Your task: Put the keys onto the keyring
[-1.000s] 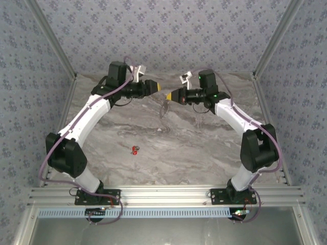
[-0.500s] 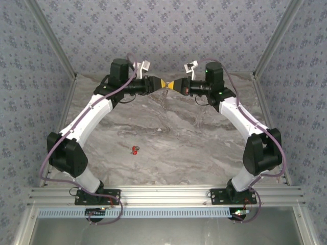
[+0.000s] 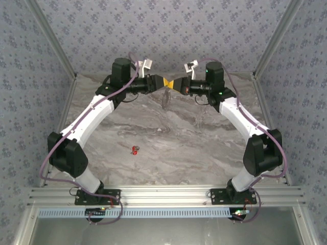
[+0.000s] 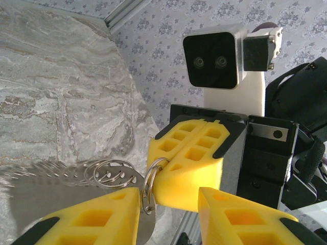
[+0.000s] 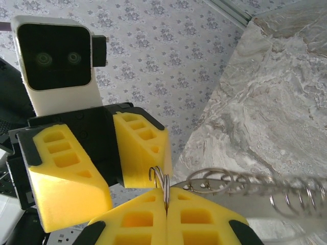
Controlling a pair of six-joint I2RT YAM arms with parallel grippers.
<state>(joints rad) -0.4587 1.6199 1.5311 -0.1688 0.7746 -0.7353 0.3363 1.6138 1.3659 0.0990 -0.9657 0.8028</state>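
Tip to tip: the right gripper (image 5: 166, 198) pinches the keyring (image 5: 166, 184) between closed fingers – the left gripper (image 4: 168, 198), fingers apart, sits just beside it. A chain of silvery rings (image 5: 225, 179) trails from the keyring. The red keys (image 3: 135, 149) lie well away from it, on the marble table (image 3: 204, 148).

Keyring (image 4: 146, 193) — shiny silvery metal wire, gripper fingers (image 5: 143, 140) matt yellow plastic, table (image 3: 194, 148) smooth grey marble-look

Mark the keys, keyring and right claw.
keys (image 3: 134, 149), top view, red body.
keyring (image 4: 147, 191), left wrist view, small split loop.
right claw (image 5: 167, 200), right wrist view, where its fingertips meet.
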